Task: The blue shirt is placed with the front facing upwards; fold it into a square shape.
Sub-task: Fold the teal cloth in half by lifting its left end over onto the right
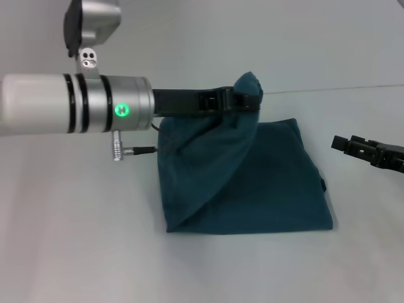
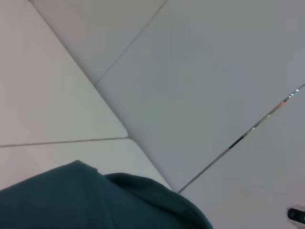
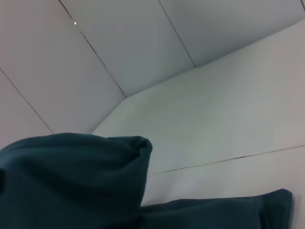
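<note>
Blue shirt [image 1: 252, 183] lies folded mid-counter [image 1: 76, 240], plain side up. Left tool [image 1: 243, 100] clamped on a bunched corner, lifted above the far edge. Right tool [image 1: 341, 144] hangs apart at the shirt's right; its opening cannot be told.

From our left wrist we see a rounded mound of the blue shirt [image 2: 95, 202] filling the frame from about seven to five o'clock, its teal cloth bunched into soft folds with a small peak near six. Beyond it lie pale panels [image 2: 200, 86] crossed by thin dark seams that run diagonally, one toward one o'clock and another toward three. A small dark object [image 2: 296, 214] sits at four o'clock, too cropped to identify.
</note>
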Tool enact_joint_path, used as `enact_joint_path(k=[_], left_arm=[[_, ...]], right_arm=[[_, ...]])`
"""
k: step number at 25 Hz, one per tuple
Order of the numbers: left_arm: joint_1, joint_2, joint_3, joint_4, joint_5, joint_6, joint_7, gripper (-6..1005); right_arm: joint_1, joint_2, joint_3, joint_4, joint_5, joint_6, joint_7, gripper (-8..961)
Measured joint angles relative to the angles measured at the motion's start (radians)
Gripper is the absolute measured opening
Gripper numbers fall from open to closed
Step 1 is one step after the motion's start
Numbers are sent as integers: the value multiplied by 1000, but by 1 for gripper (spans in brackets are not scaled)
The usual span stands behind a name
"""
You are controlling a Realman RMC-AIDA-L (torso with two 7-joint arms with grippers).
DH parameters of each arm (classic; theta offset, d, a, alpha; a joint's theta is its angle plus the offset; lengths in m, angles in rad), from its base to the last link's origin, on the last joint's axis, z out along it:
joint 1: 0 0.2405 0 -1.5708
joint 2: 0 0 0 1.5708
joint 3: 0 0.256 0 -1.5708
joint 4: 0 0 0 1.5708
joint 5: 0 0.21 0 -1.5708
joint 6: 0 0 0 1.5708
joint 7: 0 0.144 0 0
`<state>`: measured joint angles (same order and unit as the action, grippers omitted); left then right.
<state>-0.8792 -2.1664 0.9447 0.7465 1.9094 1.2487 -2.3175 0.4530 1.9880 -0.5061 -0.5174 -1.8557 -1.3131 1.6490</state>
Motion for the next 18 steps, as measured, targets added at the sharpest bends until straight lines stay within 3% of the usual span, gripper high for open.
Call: enact_joint_path(k=[7, 18], left_arm=[[-20, -4, 106, -20, -79, -56, 1, 65], [-56, -4, 179, -76, -133, -135, 4, 69]], right_arm=[[-2, -7, -1, -1, 0, -8, 0, 745], [-4, -13, -5, -1, 0, -16, 1, 745]])
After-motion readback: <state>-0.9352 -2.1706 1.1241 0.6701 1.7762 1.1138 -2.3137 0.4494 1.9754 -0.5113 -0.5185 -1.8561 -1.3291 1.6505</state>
